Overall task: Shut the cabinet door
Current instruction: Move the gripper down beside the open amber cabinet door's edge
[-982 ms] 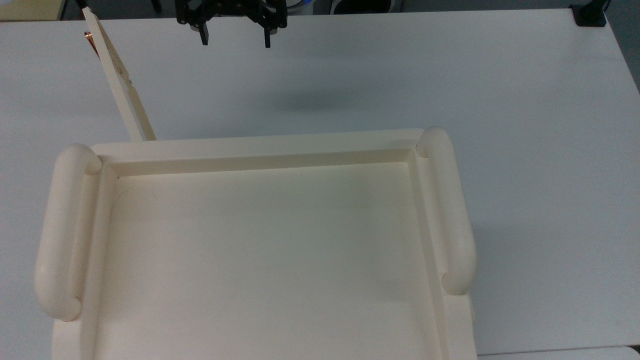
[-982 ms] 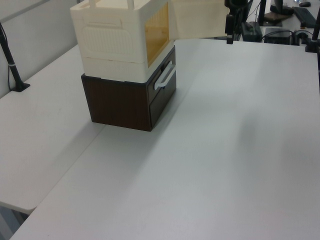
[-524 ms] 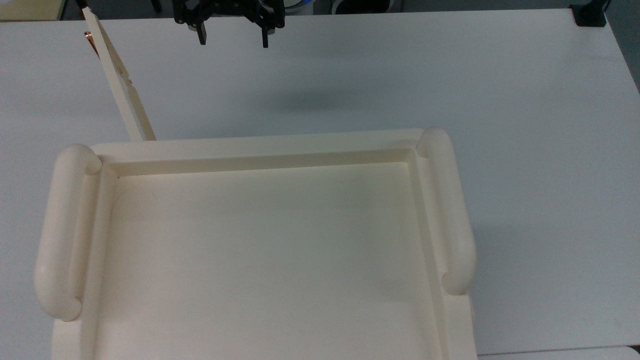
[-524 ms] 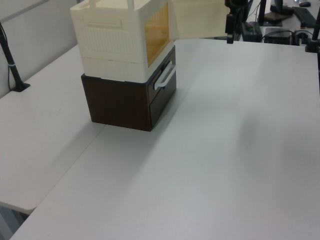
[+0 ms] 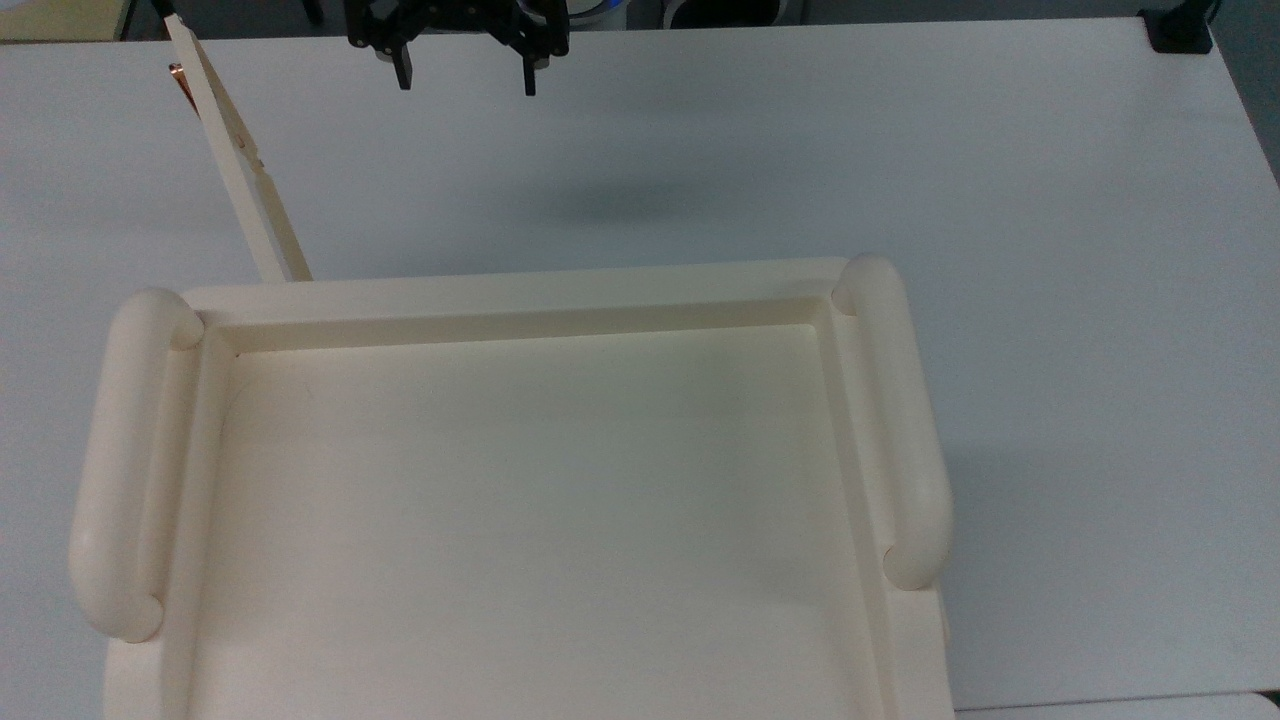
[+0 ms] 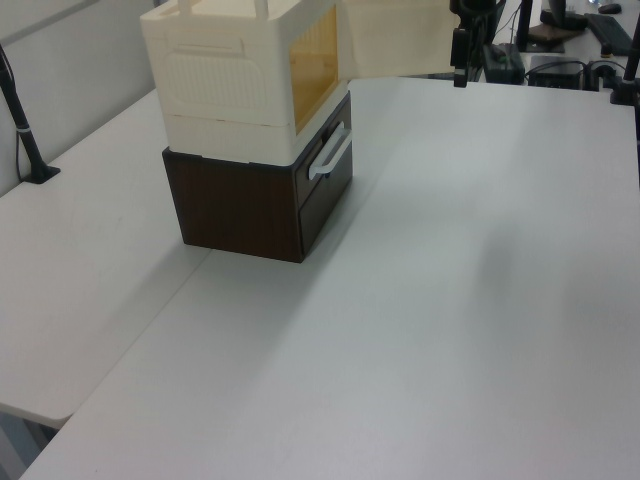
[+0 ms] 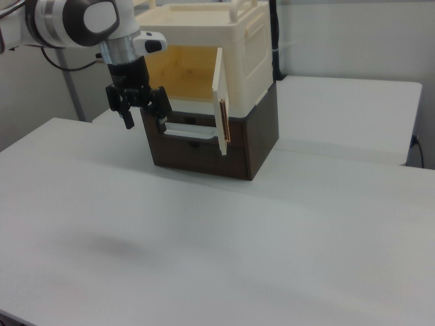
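Note:
The cream cabinet [image 5: 520, 300] stands on a dark brown drawer unit [image 7: 258, 146], and its front is open on a yellowish inside. The cabinet door [image 5: 240, 170] swings outward as a thin cream panel, with a copper strip [image 5: 177, 80] near its free end. The door [image 7: 220, 109] also appears edge-on in the right view and broadside as a panel [image 6: 395, 38] in the left view. My gripper [image 5: 466, 85] hangs open above the table, to the top view's right of the door and apart from it. It holds nothing. The gripper [image 7: 145, 126] sits in front of the cabinet opening in the right view, and the gripper [image 6: 458, 75] sits beside the door's far edge in the left view.
The white table [image 5: 900, 150] stretches wide around the cabinet. A white handle [image 6: 330, 158] sits on the brown unit's drawer front. A black clamp [image 5: 1180, 28] sits at the table's far corner, and a black post [image 6: 25, 130] stands on the left view's left.
My gripper has held still since one second ago. The door has not moved.

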You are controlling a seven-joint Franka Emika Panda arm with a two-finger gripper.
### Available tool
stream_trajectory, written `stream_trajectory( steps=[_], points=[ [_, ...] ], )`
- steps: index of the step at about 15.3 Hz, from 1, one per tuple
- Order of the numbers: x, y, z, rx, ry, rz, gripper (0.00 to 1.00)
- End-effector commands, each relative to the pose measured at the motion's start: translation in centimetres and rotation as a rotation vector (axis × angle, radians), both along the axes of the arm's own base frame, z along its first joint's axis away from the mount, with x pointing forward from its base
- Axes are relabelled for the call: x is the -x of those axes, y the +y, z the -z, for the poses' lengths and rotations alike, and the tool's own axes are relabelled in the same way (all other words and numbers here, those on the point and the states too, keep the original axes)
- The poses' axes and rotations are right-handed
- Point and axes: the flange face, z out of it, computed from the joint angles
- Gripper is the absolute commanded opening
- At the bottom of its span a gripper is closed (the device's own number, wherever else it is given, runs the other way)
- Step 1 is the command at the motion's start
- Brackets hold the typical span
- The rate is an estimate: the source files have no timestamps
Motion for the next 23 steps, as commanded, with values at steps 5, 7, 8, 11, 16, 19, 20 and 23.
stream_trajectory(
  steps=[5, 7, 8, 11, 16, 19, 20, 23],
  points=[
    [0.9, -0.1, -0.2, 0.006, 0.008, 0.001, 0.39],
    [0.9, -0.1, -0.2, 0.005, 0.008, 0.001, 0.14],
    [0.9, 0.0, -0.2, 0.003, 0.010, 0.001, 0.03],
    [0.9, -0.1, -0.2, 0.002, 0.010, 0.001, 0.00],
    [0.7, -0.3, -0.7, 0.003, 0.001, -0.024, 0.00],
    [0.7, -0.7, -2.0, 0.003, -0.030, -0.016, 0.00],
    [0.8, -1.4, -3.3, 0.003, -0.053, -0.004, 0.00],
    [1.0, -3.4, -6.6, 0.007, -0.120, 0.031, 0.00]
  ],
)
